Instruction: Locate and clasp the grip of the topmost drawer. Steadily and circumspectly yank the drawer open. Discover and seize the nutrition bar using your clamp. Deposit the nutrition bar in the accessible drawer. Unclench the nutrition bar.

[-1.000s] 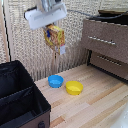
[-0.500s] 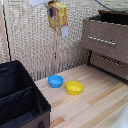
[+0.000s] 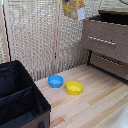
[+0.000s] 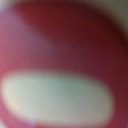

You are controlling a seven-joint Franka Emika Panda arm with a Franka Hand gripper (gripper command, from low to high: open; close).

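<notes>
The nutrition bar, an orange-yellow packet with red print, hangs in the air at the top edge of the exterior view, left of the dresser. The clamp holding it is cut off above that edge. The topmost drawer stands pulled open on the exterior view's right, with its dark inside showing and a metal handle on its front. The bar is higher than the drawer and short of its opening. The wrist view is filled with a blurred red and white surface very close to the lens; no fingers show.
The like lower drawer is shut. A blue bowl and a yellow bowl sit on the wooden table. A black open box stands at the front left. A wicker screen is behind.
The clamp has risen out of the top of the exterior view, carrying the bar up and to the right toward the dresser. The bowls and drawers have not moved.
</notes>
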